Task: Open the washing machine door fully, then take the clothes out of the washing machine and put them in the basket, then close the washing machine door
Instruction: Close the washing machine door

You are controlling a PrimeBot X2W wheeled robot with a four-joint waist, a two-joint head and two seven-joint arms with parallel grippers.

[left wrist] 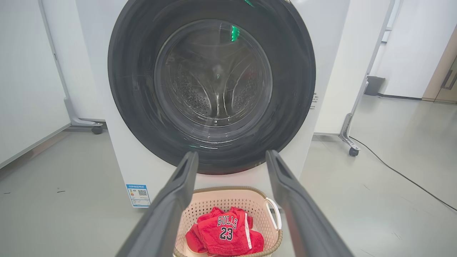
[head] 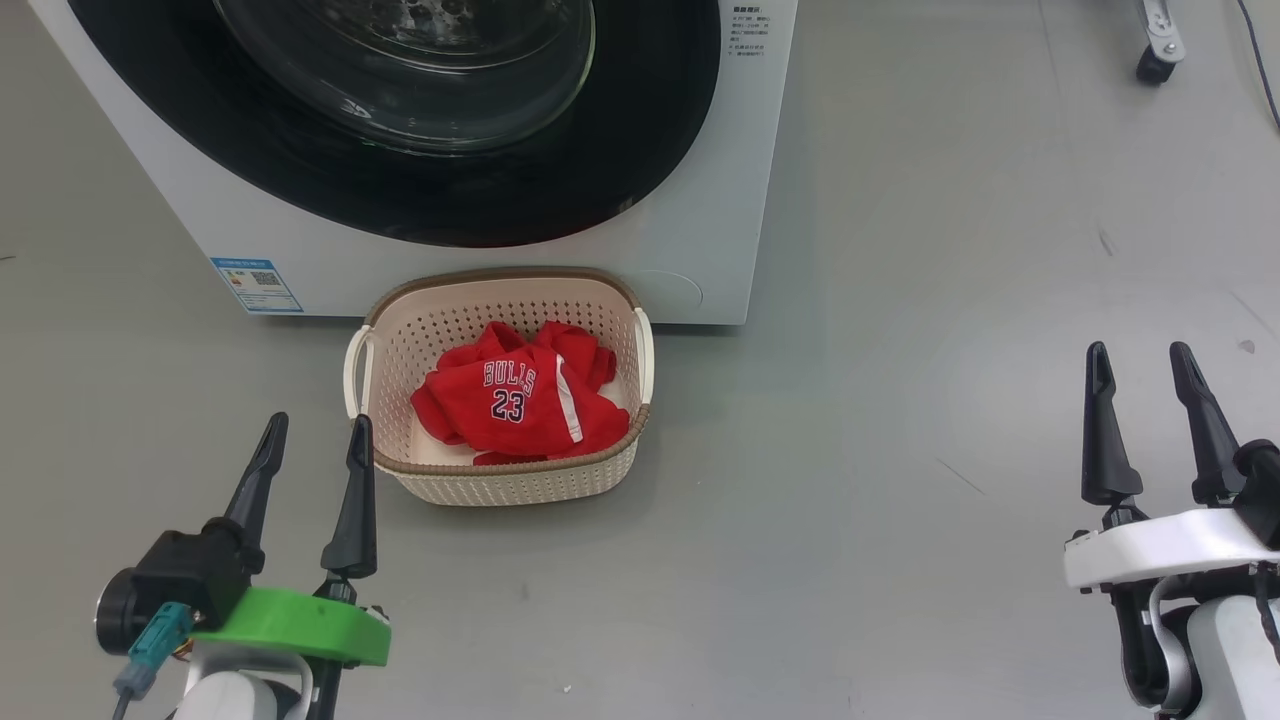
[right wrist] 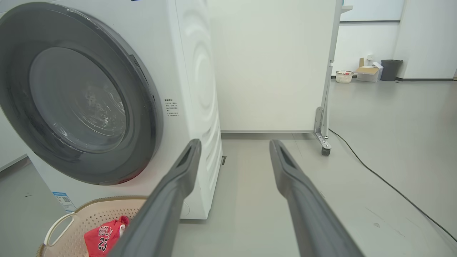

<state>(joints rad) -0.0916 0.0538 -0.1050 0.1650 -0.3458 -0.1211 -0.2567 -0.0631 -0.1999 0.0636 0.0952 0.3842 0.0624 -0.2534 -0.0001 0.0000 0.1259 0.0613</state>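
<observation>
Sitting shut against the front of the washing machine (head: pixel 715 255), the washing machine door (head: pixel 400 100) has its wide black rim flush w/ the white panel in the right wrist view. The perforated drum shows thru the glass bowl in the left wrist view. The basket (head: pixel 500 480) stands on the grey floor (head: pixel 900 450) at the door's 6 o'clock. Its back rim is just beside the machine's base, poss. touching, can't tell. The clothes (head: pixel 510 400) lie inside it: bunched red fabric w/ "BULLS 23" face up and a white stripe at the print's 3 o'clock. A blue label sticker (head: pixel 257 285) sits low on the machine front, approx 10 o'clock from the basket.

The left gripper (head: pixel 320 422) hovers at the basket's 8 o'clock in the head view, fingers spread apart w/ nothing btwn them. Its nearer fingertip is just beside the basket's left handle (head: pixel 355 370). In its own wrist view the two fingers frame the basket and the door's bottom edge.

The right gripper (head: pixel 1140 352) is at the basket's 3 o'clock, well apart from it, over bare floor. Its jaws are likewise spread and hold nothing. Its wrist view looks past the machine's right side. There a black cable (right wrist: pixel 375 175) runs across the floor toward 4 o'clock, w/ a wheeled panel's caster (right wrist: pixel 325 150) near its far end.
</observation>
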